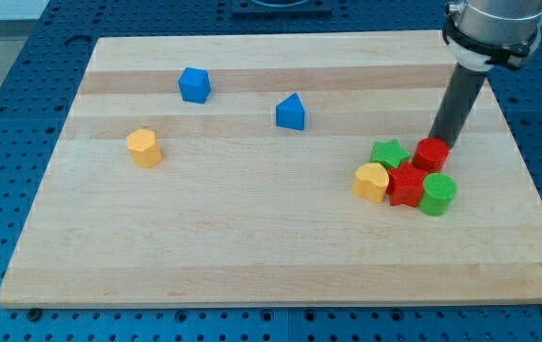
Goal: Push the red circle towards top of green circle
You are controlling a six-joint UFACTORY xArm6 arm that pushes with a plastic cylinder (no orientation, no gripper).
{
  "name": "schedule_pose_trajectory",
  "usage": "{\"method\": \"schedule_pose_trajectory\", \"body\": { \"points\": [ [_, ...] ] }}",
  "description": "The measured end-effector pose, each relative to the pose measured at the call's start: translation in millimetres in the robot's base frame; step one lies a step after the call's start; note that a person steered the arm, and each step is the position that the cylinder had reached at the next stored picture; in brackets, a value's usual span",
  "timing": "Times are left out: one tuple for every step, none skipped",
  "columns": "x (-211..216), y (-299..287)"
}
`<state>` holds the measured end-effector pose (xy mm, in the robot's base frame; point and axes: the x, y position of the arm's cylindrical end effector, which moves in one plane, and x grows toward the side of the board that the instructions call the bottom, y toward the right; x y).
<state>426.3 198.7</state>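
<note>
The red circle (432,153) sits at the view's right in a tight cluster, just above the green circle (438,194). My tip (439,140) touches the red circle's top right edge. A green star (389,154) lies to the left of the red circle. A red star (406,183) lies between them, beside the green circle. A yellow heart (371,181) is at the cluster's left end.
A blue cube (194,85) and a blue triangular block (291,112) lie in the board's upper middle. A yellow block (144,147) lies at the left. The wooden board (252,237) ends close to the right of the cluster.
</note>
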Motion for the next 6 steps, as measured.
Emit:
{"method": "schedule_pose_trajectory", "body": {
  "points": [
    [-18.3,0.0],
    [-71.7,-6.4],
    [-97.3,-31.1],
    [-85.7,-88.6],
    [-64.8,-106.3],
    [-67.3,-44.1]
  ]
}}
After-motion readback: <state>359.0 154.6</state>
